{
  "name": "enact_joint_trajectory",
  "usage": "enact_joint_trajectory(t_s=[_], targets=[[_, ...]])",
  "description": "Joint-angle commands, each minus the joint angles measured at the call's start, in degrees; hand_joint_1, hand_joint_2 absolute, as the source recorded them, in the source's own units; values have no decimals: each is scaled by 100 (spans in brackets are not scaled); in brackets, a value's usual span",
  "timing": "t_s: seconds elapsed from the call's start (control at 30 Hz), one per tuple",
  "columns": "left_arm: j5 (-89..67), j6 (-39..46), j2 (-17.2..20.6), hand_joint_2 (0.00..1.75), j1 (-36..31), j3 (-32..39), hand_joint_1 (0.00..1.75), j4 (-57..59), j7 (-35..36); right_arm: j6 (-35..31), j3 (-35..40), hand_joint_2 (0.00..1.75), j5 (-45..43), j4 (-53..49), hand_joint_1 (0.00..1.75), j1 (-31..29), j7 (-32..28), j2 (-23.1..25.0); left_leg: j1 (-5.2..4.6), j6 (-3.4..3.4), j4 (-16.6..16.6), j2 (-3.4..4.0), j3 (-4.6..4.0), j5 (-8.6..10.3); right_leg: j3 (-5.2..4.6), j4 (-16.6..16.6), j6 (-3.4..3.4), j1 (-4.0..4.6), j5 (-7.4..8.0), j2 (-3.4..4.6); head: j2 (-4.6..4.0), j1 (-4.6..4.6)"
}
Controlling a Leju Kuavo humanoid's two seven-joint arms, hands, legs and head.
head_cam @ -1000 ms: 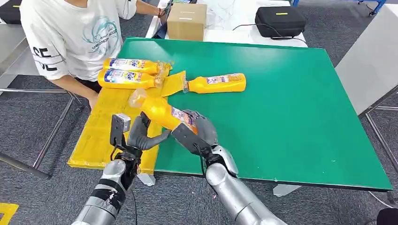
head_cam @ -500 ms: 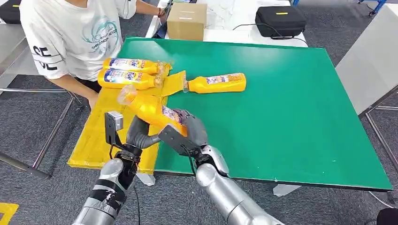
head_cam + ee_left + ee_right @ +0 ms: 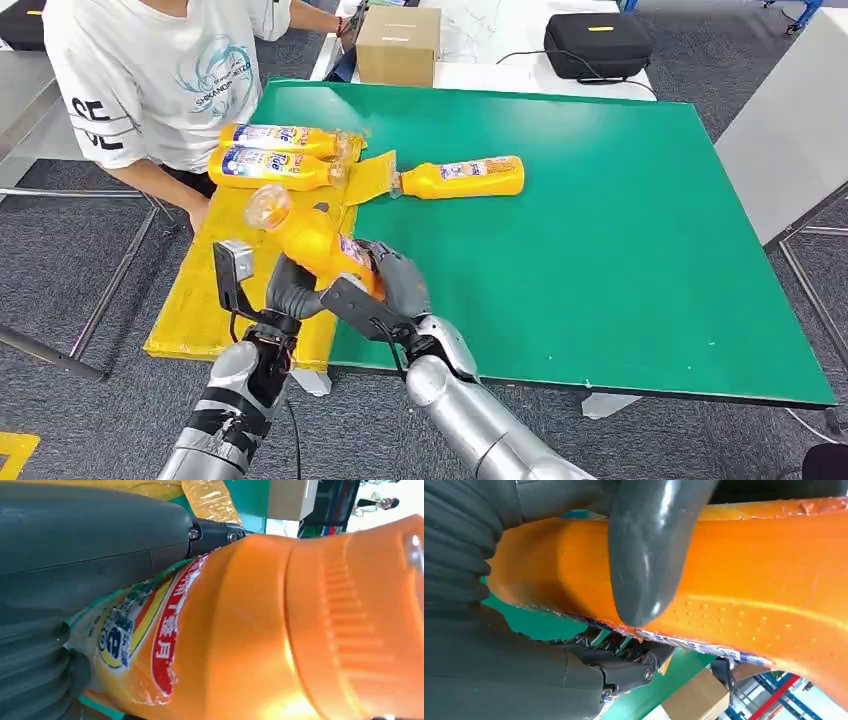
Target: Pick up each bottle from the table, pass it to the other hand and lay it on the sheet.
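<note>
Right hand (image 3: 385, 290) gripped the lower body of an orange bottle (image 3: 315, 240), held tilted in the air over the right edge of the yellow sheet (image 3: 205, 290), cap end pointing away. Left hand (image 3: 290, 290) sat against the bottle's underside; it had not closed on it. Bottle judged rigid plastic, full and fairly heavy, with a glossy film label likely to slip; best taken round the ribbed mid-body, clear of the label. Two bottles (image 3: 270, 152) lay on the sheet's far end, one more bottle (image 3: 465, 178) on the green table (image 3: 620, 250). A person (image 3: 150, 70) stood beside the sheet; grey carpet below.
</note>
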Motion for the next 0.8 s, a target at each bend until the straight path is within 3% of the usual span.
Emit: enact_joint_trajectory(t_s=[0.03,0.17,0.2,0.23,0.3,0.33,0.4,0.43,0.8], targets=[[243,-204,95,175,-280,28,0,123,138,140,438,175,26,591,175,-201,54,-120,4,-5,-4,-7,26,-9,28,-4,-7,5,-11,-6,0,0],[274,-244,122,175,-267,27,0,83,136,302,569,175,121,761,175,-303,156,-124,4,-4,-4,-6,17,-5,19,-4,-5,4,-7,-5,0,0],[306,-316,137,175,-261,20,17,64,136,313,599,175,152,800,175,-333,177,-126,6,-6,-2,-6,32,-13,35,-3,-8,6,-14,-5,0,0],[373,-378,141,175,-226,62,175,12,114,323,606,175,159,848,175,-357,193,-106,6,-7,-2,-6,44,-17,45,-2,-10,6,-19,-5,0,0],[371,-356,134,175,-198,84,175,-28,114,293,592,175,156,876,175,-366,209,-86,6,-7,-5,-2,42,-15,41,-4,-9,6,-16,-1,0,0],[369,-340,121,175,-181,95,175,-53,114,275,594,175,166,889,56,-374,215,-82,5,-5,-4,-5,22,-7,24,-5,-6,5,-8,-4,0,0],[377,-299,103,175,-134,139,175,-148,113,246,566,175,162,894,28,-381,258,-81,6,-6,-1,-5,32,-13,34,-3,-8,6,-14,-4,0,0],[377,-297,113,175,-130,147,175,-162,116,259,562,175,162,895,5,-402,259,-95,4,-5,-4,-6,26,-9,27,-3,-6,4,-11,-5,0,0],[269,-125,179,175,-29,312,175,-340,52,1,220,175,-11,653,0,-357,232,-185,4,-5,-2,-7,31,-13,33,-1,-7,4,-15,-5,0,2]])
